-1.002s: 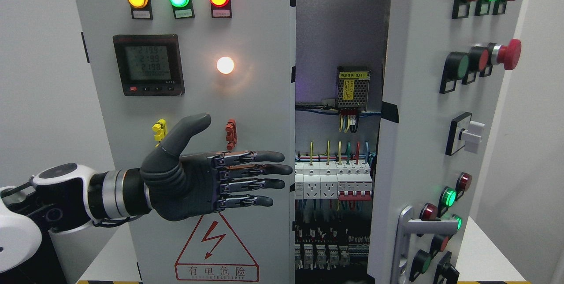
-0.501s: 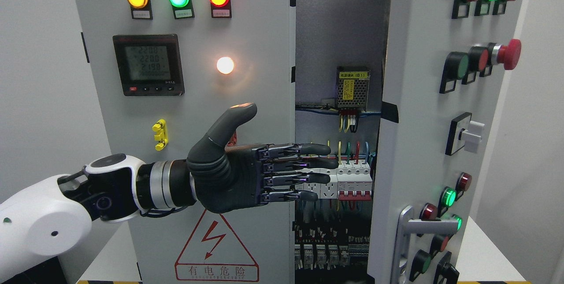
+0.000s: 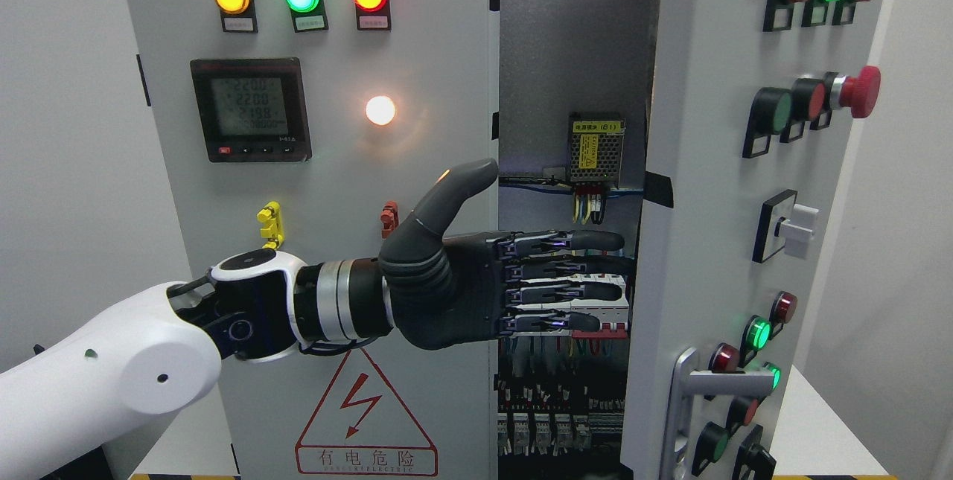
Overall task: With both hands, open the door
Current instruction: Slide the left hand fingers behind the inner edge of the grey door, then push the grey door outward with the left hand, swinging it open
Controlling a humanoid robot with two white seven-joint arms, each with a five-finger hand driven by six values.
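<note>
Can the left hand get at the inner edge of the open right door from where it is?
Probably yes. The left hand is open, fingers extended across the gap toward the right door, whose edge stands just beyond them. Nothing blocks the way; contact cannot be told.
</note>
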